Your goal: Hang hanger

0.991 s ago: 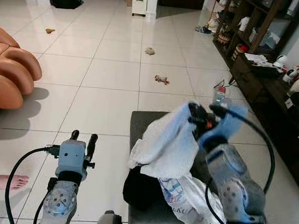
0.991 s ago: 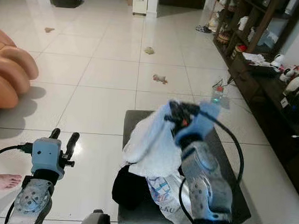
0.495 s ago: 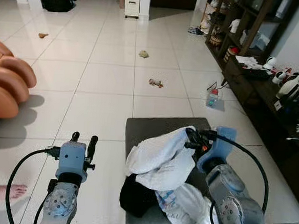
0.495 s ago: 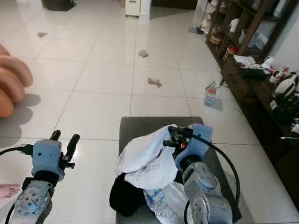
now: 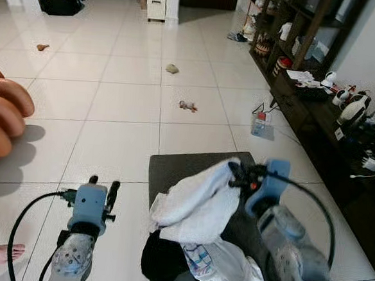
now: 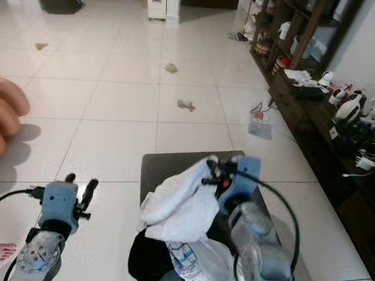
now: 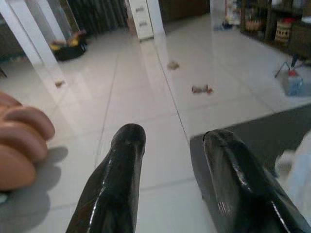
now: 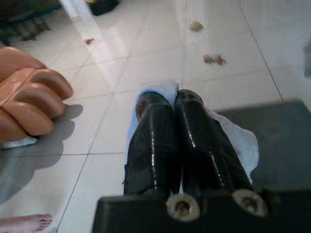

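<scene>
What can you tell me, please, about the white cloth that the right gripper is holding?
The white cloth looks like soft, towel-like fabric, crumpled and folded over itself. The right gripper is shut on its upper edge, lifting that end so the rest droops down and toward the robot's left. Its lower folds rest against a black garment and a white printed garment, heaped on a dark grey mat on the tiled floor. No hanger can be made out.

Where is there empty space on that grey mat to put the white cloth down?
The far end of the grey mat, beyond the white cloth, is bare. The near end is crowded with a black garment and printed clothing.
</scene>
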{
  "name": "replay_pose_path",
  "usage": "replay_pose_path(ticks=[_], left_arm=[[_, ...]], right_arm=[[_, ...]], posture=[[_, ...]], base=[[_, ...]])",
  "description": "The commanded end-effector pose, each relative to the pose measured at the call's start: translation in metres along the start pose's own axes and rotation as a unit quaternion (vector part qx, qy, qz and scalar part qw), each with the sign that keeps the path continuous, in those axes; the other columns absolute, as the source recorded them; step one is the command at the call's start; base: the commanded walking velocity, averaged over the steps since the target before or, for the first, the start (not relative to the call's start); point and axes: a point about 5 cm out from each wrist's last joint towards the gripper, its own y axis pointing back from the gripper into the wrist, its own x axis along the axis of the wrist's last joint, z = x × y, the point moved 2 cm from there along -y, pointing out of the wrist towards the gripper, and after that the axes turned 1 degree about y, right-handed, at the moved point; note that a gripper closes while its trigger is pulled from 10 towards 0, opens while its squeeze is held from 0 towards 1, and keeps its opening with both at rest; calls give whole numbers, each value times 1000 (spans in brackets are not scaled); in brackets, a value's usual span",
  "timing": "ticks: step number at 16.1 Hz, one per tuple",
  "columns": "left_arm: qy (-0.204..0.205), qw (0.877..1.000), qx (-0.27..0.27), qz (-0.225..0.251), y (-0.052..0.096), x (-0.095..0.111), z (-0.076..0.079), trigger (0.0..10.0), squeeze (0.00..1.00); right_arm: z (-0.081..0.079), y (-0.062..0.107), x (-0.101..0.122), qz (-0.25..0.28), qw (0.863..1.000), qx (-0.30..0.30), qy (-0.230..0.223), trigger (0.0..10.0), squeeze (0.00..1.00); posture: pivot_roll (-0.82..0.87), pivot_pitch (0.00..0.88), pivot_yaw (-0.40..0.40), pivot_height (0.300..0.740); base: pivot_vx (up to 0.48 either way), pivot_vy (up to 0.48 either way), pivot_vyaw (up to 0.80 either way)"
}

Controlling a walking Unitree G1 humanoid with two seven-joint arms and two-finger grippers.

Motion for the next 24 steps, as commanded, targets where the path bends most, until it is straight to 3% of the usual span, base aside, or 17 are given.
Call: replay_pose_path(ticks=[1, 3, 5, 6, 8, 12, 15, 17, 19, 22, 24], left_arm=[[-16, 999, -7, -28, 2, -10, -1, 10000, 0], [-26, 998, -6, -54, 3, -19, -6, 10000, 0], [-39, 996, -5, -75, 5, -25, -10, 10000, 0], [-45, 995, -6, -84, 6, -28, -12, 10000, 0], [-47, 995, -8, -88, 6, -30, -12, 10000, 0], [-47, 995, -10, -87, 4, -28, -9, 10000, 0], [-24, 998, -22, -48, 1, -13, -4, 10000, 0], [-15, 998, -48, -33, 1, -7, 0, 10000, 0], [-32, 989, -131, -58, 9, -11, 9, 10000, 0], [-65, 976, -187, -90, 18, -20, 12, 10000, 0], [-68, 974, -193, -97, 19, -21, 11, 10000, 0]], right_arm=[[-12, 1, 24, 39, 997, 59, 36, 10000, 0], [-34, 13, 29, 26, 972, 192, 134, 10000, 0], [-48, 34, 24, -16, 933, 308, 184, 10000, 0], [-54, 44, 27, -25, 913, 358, 194, 10000, 0], [-61, 53, 35, -24, 891, 403, 206, 10000, 0], [-90, 66, 51, 10, 844, 499, 197, 10000, 0], [-99, 69, 46, 0, 831, 522, 195, 10000, 0], [-99, 67, 40, -10, 832, 519, 197, 10000, 0], [-97, 57, 34, -13, 848, 488, 204, 10000, 0], [-100, 54, 33, -9, 854, 482, 197, 10000, 0], [-104, 55, 32, -7, 851, 488, 194, 10000, 0]], posture=[[108, 63, -56, 740], [103, 64, -55, 740], [101, 62, -53, 740], [98, 61, -51, 740], [96, 57, -50, 740], [100, 44, -50, 740], [107, 39, -51, 740], [110, 37, -51, 740], [111, 32, -51, 740], [119, 28, -49, 740], [121, 25, -50, 740]], base=[[0, 0, 0], [0, 0, 0], [0, 0, 0], [0, 0, 0], [0, 0, 0], [0, 0, 0], [0, 0, 0], [0, 0, 0], [0, 0, 0], [0, 0, 0], [0, 0, 0]])
